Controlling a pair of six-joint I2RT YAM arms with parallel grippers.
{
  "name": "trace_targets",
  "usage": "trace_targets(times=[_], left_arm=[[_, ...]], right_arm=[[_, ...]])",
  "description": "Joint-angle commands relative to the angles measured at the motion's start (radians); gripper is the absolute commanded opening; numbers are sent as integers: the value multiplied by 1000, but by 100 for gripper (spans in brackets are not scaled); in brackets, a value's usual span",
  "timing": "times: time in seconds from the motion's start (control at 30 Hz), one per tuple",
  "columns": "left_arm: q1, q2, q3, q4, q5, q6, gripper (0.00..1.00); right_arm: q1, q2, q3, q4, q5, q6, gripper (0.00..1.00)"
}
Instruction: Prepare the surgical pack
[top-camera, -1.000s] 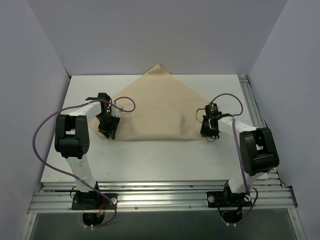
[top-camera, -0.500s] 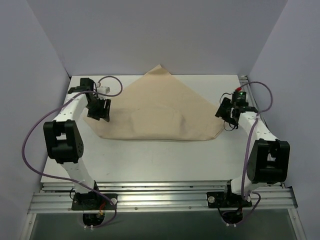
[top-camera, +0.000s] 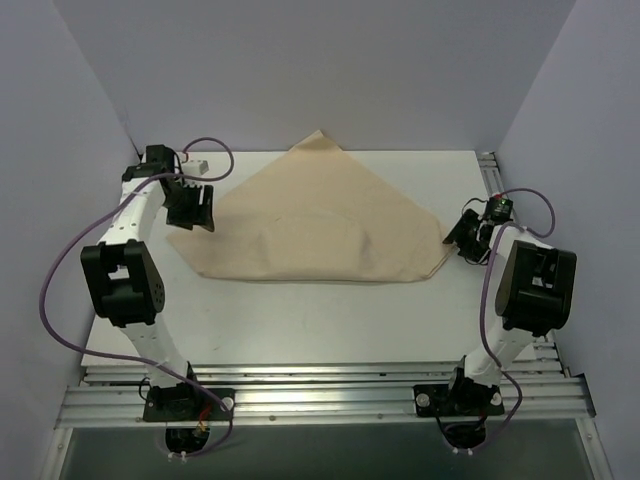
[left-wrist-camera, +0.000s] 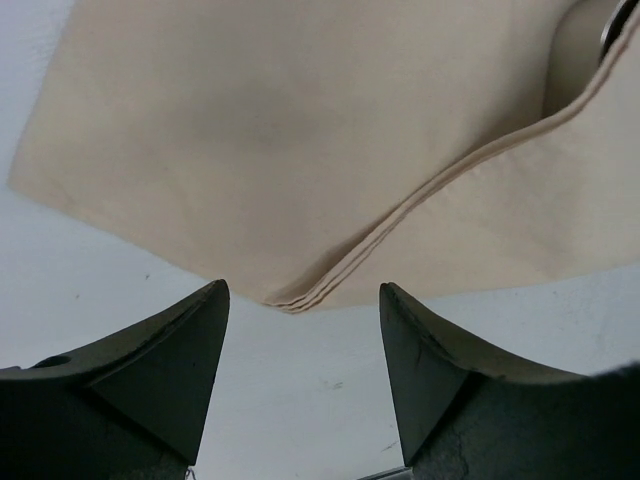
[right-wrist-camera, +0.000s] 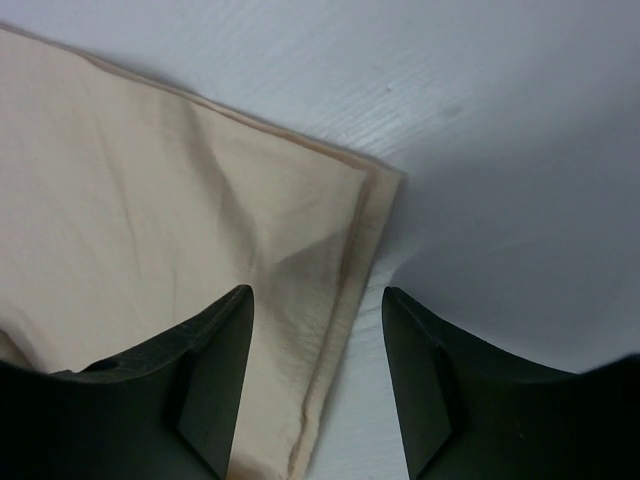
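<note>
The tan cloth sheet (top-camera: 320, 225) lies centre frame on the white table (top-camera: 300, 320), folded into a lightly creased triangle: apex toward the top, long folded edge running left to right. The left gripper (top-camera: 192, 215) at its left corner and the right gripper (top-camera: 462, 236) at its right corner stand partly open, empty.

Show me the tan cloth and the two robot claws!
tan cloth (top-camera: 320, 225): top view, middle of the sheet.
left claw (top-camera: 190, 215): top view, between its fingertips.
right claw (top-camera: 460, 238): top view, between its fingertips.
</note>
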Motion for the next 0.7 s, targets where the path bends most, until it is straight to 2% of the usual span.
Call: trace_targets(times=[0.0, 0.07, 0.23, 0.37, 0.67], left_arm=[[-89, 28, 81, -27, 54, -3, 71], [-144, 58, 109, -39, 63, -6, 70], [-251, 129, 167, -49, 60, -6, 70], [-264, 154, 190, -58, 90, -10, 70], [-267, 169, 151, -36, 69, -9, 70]], right_arm=[[6, 65, -66, 58, -102, 46, 50], [5, 82, -89, 107, -115, 69, 48], [3, 126, -95, 178, -196, 119, 20], [1, 97, -92, 196, -227, 135, 0], [12, -73, -67, 192, -305, 165, 0]])
